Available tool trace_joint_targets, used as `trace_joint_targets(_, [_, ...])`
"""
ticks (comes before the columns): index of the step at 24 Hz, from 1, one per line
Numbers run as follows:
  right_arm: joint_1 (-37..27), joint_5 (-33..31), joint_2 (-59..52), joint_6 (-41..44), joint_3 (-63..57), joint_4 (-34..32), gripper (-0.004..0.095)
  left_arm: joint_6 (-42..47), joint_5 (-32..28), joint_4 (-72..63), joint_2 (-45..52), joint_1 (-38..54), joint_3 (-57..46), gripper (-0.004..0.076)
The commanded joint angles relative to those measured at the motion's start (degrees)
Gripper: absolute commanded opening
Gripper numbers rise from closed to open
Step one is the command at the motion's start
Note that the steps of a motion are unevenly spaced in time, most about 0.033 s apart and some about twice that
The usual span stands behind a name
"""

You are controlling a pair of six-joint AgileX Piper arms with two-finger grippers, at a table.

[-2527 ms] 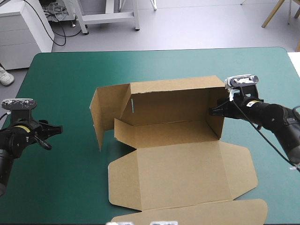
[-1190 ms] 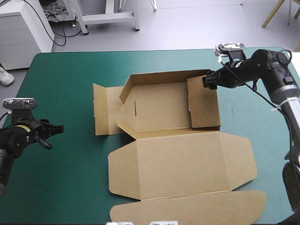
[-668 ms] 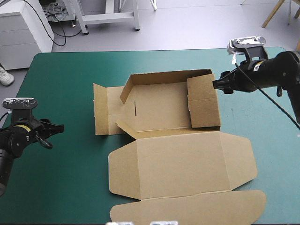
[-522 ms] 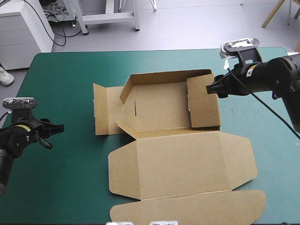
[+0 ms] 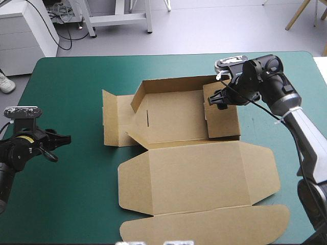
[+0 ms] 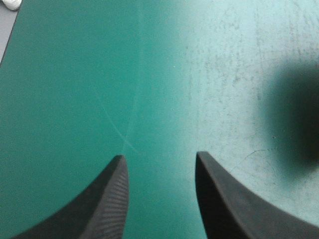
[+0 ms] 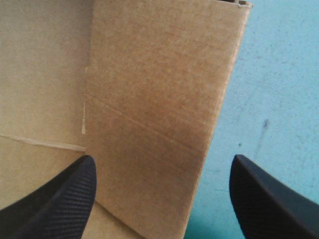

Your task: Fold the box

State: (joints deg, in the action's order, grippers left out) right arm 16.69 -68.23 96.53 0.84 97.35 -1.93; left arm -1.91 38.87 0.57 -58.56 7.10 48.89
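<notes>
The right gripper (image 7: 163,159) is spread wide, with the folded-in end flap (image 7: 159,99) of the brown box (image 7: 45,74) lying between and just ahead of its fingers. The left gripper (image 6: 159,155) is parted too, over the teal-green cover (image 6: 75,74), with the box well apart ahead of it.

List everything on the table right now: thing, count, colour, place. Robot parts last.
table: one, teal-green cover, fills most of the high view.
box: one, brown, mid-table, partly folded, lid flat toward the near edge.
left gripper: one, black, jaws open, over bare cover near the table's left edge, well apart from the box.
right gripper: one, black, jaws open, at the box's right end, straddling the end flap.
</notes>
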Motion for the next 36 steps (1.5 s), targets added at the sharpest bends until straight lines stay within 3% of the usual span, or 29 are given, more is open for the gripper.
trace_joint_targets(1, [-2.5, 3.7, -0.5, -1.6, 1.5, 1.3, 0.0708, -0.1, -3.1, -0.6, 1.1, 0.1, 1.6, 0.0311])
trace_joint_targets(6, [-4.2, 6.6, -0.6, -2.5, 1.5, 2.9, 0.0709, -0.4, -3.1, -0.6, 1.1, -0.1, 1.6, 0.0312])
trace_joint_targets(17, [-4.2, 6.5, -0.1, -2.8, 1.7, 7.0, 0.0707, -1.5, -3.1, -1.5, 1.1, -0.1, 1.6, 0.0312])
trace_joint_targets(29, [-4.2, 10.5, 9.7, -0.8, 1.8, 6.4, 0.0682, -3.2, -2.6, -2.4, 1.1, -1.9, 1.5, 0.0311])
trace_joint_targets(33, [-4.2, 10.3, 11.2, -0.1, 1.8, 6.3, 0.0545, -3.2, -2.4, -2.4, 1.1, -1.9, 1.5, 0.0311])
trace_joint_targets(34, [-4.2, 10.4, 11.2, 0.1, 1.8, 5.8, 0.0462, -3.2, -2.4, -2.4, 1.1, -1.9, 1.5, 0.0311])
trace_joint_targets(36, [-4.2, 10.0, 11.2, 0.2, 1.9, 4.6, 0.0197, -3.2, -2.4, -2.4, 1.1, -1.9, 1.5, 0.0311])
